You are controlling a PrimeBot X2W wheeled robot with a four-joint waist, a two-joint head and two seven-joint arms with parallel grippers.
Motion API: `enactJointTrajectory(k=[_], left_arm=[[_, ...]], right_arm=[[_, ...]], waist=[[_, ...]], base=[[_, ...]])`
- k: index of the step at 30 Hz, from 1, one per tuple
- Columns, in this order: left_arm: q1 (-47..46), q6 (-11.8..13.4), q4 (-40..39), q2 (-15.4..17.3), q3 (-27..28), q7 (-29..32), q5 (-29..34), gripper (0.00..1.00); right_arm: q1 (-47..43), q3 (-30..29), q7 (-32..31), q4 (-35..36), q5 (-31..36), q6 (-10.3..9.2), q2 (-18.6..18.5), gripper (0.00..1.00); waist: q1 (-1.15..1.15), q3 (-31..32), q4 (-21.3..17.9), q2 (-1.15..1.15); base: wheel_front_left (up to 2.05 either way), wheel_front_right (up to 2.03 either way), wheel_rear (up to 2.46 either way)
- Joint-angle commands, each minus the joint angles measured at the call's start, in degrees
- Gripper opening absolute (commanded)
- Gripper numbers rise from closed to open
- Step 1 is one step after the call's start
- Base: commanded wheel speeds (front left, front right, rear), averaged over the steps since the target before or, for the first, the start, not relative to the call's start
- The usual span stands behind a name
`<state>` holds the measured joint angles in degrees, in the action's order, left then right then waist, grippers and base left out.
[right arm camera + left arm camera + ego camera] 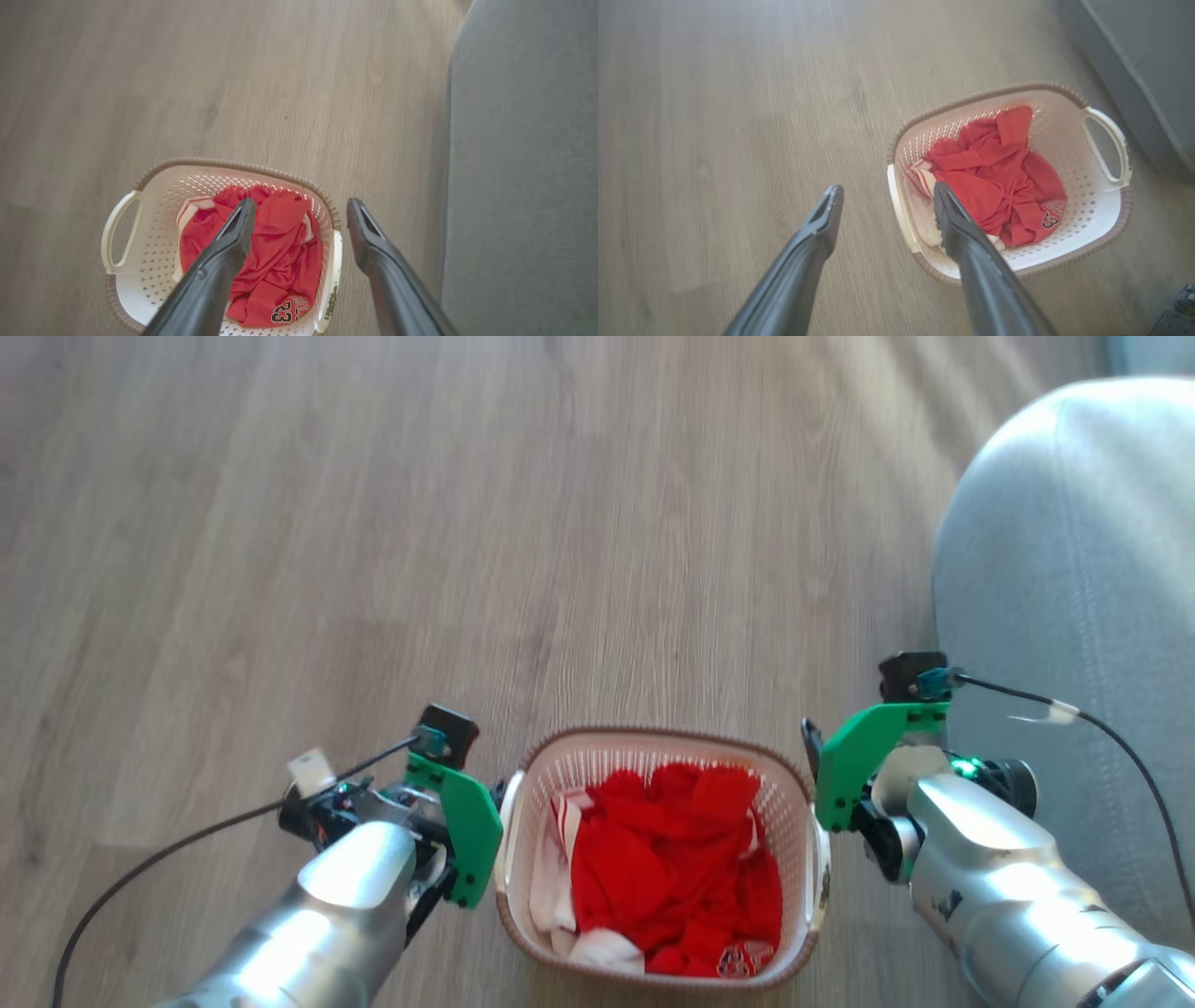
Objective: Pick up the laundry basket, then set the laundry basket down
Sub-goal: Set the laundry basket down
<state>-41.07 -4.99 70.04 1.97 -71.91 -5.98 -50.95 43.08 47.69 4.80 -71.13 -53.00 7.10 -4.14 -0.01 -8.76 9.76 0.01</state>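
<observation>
The laundry basket [653,737] stands on the wood floor between my two arms, white and perforated with a brown rim, holding red clothes [672,859]. In the left wrist view my left gripper [887,190] is open above the basket's near handle [899,210], with one finger over the floor and the other over the clothes [999,177]. My right gripper [301,205] is likewise open, straddling the other handle [334,270]; its left finger hangs over the clothes [280,261]. In the head view green wrist brackets hide most of both grippers' fingers. Neither gripper holds anything.
A grey upholstered seat [1074,616] rises close to the right of the basket and my right arm. Bare wood floor [467,523] stretches ahead and to the left. Black cables trail from both wrists.
</observation>
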Motion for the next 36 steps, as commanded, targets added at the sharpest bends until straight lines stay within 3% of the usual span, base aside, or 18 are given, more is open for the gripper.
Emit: enactJointTrajectory(k=[1,6,8,13,15,16,18,22,26,36], left_arm=[[-2.6,0.6,-0.2,0.9,1.9,-3.0,-0.7,1.0],[-3.8,2.8,-2.4,1.2,5.2,-8.8,-0.8,1.0],[-4.8,5.3,-8.2,2.9,9.4,-9.0,0.6,1.0],[1.2,12.2,-30.5,8.8,25.0,-9.0,12.5,1.0],[5.6,13.6,-38.6,9.9,30.8,-9.0,18.3,1.0],[5.6,13.6,-38.6,9.9,30.8,-9.0,18.3,1.0],[9.8,14.2,-45.4,10.2,36.2,-9.0,23.1,1.0],[16.3,12.5,-56.1,8.7,44.9,-9.0,30.5,1.0],[21.6,9.0,-62.3,6.3,51.1,-9.0,35.4,1.0],[30.0,2.7,-60.7,1.6,57.3,-9.0,39.6,1.0]], right_arm=[[-0.3,-0.4,3.1,1.2,-0.3,0.39,0.4,1.0],[0.9,-2.4,9.7,1.6,1.1,0.39,-0.5,1.0],[2.3,-5.4,10.1,3.2,2.6,0.39,-1.6,1.0],[-1.2,-20.5,10.2,17.2,13.7,0.39,-4.8,1.0],[-5.5,-27.7,10.2,25.2,19.7,0.39,-4.1,1.0],[-5.5,-27.7,10.2,25.2,19.7,0.39,-4.1,1.0],[-10.3,-33.9,10.2,33.0,25.5,0.39,-2.4,1.0],[-18.1,-40.4,10.2,46.0,32.5,0.39,0.4,1.0],[-23.1,-41.7,10.2,54.0,35.2,0.39,1.1,1.0],[-30.4,-42.3,10.2,58.7,36.0,0.39,1.2,1.0]], waist=[[0.01,2.5,0.6,-0.01],[0.01,4.9,0.8,-0.01],[0.01,5.5,0.8,-0.01],[0.01,6.1,0.8,-0.01],[0.01,6.3,0.8,-0.01],[0.01,6.3,0.8,-0.01],[0.01,6.4,0.7,-0.01],[0.01,6.4,0.6,-0.01],[0.01,6.3,0.5,-0.01],[0.01,6.4,-0.2,-0.01]], base=[[0.0,0.0,0.0],[0.0,0.0,0.0],[0.0,0.0,0.0],[0.0,0.0,0.0],[0.0,0.0,0.0],[0.0,0.0,0.0],[0.0,0.0,0.0],[0.0,0.0,0.0],[0.0,0.0,0.0],[0.0,0.0,0.0]])
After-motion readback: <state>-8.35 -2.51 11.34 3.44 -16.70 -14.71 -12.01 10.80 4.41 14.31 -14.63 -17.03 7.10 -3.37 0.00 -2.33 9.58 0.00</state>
